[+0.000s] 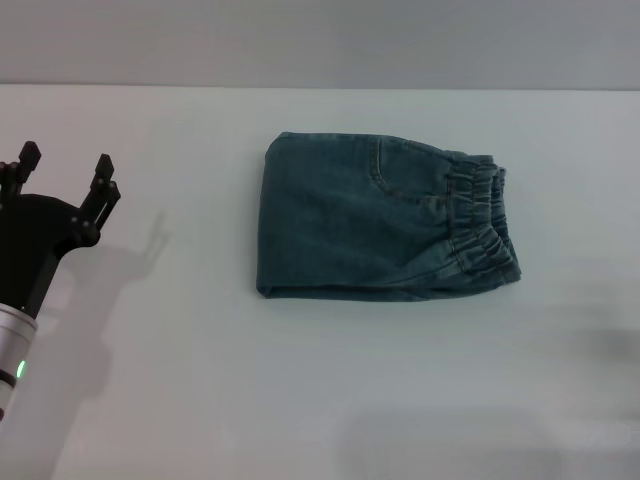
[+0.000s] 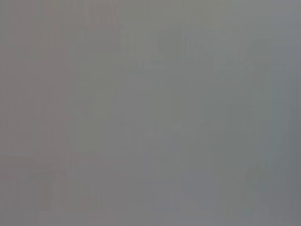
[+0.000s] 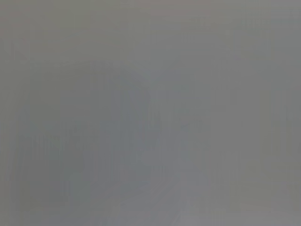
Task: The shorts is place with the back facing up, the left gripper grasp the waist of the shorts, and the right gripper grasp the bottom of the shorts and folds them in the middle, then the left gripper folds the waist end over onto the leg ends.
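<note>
The shorts (image 1: 370, 220) lie folded into a compact denim rectangle on the white table (image 1: 200, 380), a little right of centre in the head view. The waist (image 1: 480, 215), a ruffled elastic band, rests on top at the right end, and a fold edge forms the left end. The bottom of the shorts, with the leg ends, is hidden beneath the waist layer. My left gripper (image 1: 65, 170) stands open at the far left, well apart from the shorts, holding nothing. The right gripper is out of view. Both wrist views show only plain grey surface.
A pale wall (image 1: 320, 40) runs behind the table's far edge. Bare white tabletop surrounds the shorts on all sides.
</note>
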Motion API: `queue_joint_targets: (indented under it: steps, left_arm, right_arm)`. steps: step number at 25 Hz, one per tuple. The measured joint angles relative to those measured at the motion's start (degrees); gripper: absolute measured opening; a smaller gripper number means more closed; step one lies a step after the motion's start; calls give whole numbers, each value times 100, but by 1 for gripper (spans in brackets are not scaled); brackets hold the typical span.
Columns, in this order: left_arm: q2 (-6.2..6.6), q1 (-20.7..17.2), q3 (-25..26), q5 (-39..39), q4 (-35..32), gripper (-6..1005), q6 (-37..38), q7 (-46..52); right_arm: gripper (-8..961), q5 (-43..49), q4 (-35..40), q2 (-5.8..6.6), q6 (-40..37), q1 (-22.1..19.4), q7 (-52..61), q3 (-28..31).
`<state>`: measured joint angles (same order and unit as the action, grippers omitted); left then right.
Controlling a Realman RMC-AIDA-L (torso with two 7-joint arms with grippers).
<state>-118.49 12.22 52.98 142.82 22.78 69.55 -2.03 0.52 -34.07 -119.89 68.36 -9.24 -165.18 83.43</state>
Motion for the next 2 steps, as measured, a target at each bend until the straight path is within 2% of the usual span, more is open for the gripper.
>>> queue_joint_targets:
  steps: [2]
  left_arm:
    - [5, -5, -17, 0, -1, 728, 2, 19]
  right_arm:
    - [718, 0, 21, 0, 8, 15, -1, -36]
